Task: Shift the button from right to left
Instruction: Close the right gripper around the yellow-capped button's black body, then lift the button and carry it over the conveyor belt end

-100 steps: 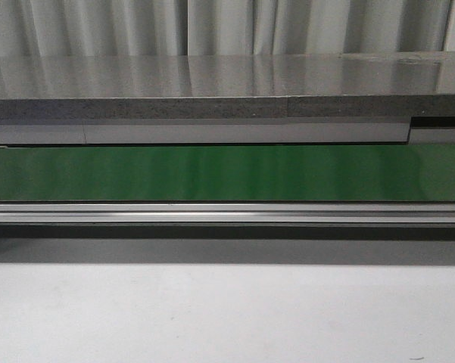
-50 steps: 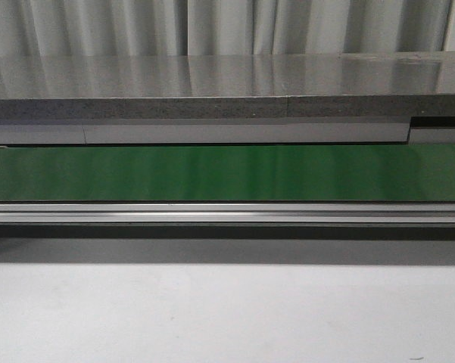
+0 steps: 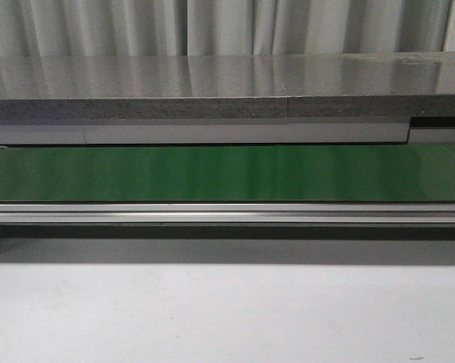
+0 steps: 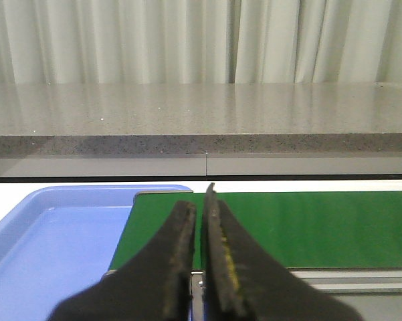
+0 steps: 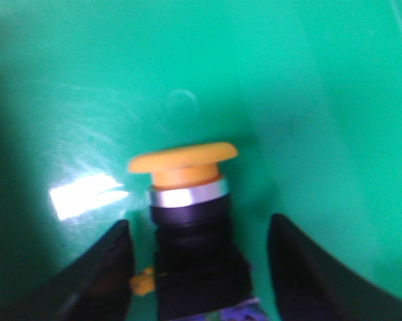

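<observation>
Your button (image 5: 187,221) sits in the green bin (image 5: 308,80) | right gripper (image 5: 195,257) spread wide astride it, untouched | left gripper (image 4: 199,247) closed, empty, by the blue tray (image 4: 53,234).

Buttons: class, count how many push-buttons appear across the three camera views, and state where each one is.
1. The button shows only in the right wrist view, on a green surface between the open right gripper's fingers. Others may lie outside the views.

Orange-yellow cap on the button (image 5: 184,160), silver ring and black body beneath it, glossy green bin wall (image 5: 87,80) around it, dark green belt (image 3: 227,172), speckled grey counter (image 3: 212,79), pale blue tray (image 4: 53,234), black left claw (image 4: 202,227), off-white pleated curtains (image 3: 212,26)
</observation>
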{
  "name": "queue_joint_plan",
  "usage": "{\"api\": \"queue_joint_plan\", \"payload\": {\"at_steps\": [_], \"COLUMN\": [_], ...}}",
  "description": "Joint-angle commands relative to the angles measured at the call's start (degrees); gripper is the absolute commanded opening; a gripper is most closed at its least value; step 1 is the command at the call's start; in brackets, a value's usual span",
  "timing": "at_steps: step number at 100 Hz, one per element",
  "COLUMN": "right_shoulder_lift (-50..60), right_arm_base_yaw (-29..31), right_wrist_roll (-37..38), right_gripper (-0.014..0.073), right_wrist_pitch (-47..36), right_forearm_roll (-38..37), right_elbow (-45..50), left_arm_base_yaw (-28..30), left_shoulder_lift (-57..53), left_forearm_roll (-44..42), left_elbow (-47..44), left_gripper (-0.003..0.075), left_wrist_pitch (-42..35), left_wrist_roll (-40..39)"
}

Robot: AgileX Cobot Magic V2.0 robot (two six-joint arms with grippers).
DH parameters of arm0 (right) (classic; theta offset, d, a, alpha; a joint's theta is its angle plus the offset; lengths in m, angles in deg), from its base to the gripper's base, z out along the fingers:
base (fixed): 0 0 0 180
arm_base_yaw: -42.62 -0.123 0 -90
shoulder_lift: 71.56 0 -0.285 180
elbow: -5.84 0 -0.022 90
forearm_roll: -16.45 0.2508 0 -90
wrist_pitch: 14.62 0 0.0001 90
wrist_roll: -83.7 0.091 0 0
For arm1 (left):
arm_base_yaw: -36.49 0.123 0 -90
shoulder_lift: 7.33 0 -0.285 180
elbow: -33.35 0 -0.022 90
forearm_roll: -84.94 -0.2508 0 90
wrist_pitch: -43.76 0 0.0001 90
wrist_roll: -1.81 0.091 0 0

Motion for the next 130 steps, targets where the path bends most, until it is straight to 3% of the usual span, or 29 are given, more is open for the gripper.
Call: {"api": "queue_joint_plan", "payload": {"at_steps": [1, 14, 41, 83, 99, 130], "right_shoulder_lift": [1.55, 1.55, 3.32, 15.12, 18.76, 19.72], "right_arm_base_yaw": [0.17, 0.17, 0.45, -0.13, -3.1, -14.37], "right_wrist_roll": [-0.46, -0.46, -0.46, -0.46, -0.46, -0.49], "right_gripper": [0.0284, 0.02, 0.0204, 0.0204, 0.0204, 0.0204], "right_wrist_pitch": [-1.58, -1.53, -1.22, 0.93, 4.0, 9.45], "right_forearm_roll": [-1.36, -1.36, -1.36, 0.88, 2.98, 2.98], "right_elbow": [-1.16, -1.16, -1.16, -1.16, -1.16, -1.02], "left_arm_base_yaw": [-0.08, -0.08, -0.08, -0.08, -0.08, -0.08], "left_shoulder_lift": [-2.07, -2.07, -2.07, -2.07, -2.07, -2.07], "left_forearm_roll": [0.4, 0.4, 0.4, 0.4, 0.4, 0.4], "left_elbow": [-2.36, -2.36, -2.36, -2.36, -2.36, -2.36], "left_gripper": [0.0005, 0.0005, 0.0005, 0.0005, 0.0005, 0.0005], "left_wrist_pitch": [-4.55, -4.55, -4.55, -4.55, -4.55, -4.55], "left_wrist_roll": [-0.65, -0.65, -0.65, -0.65, -0.65, -0.65]}}
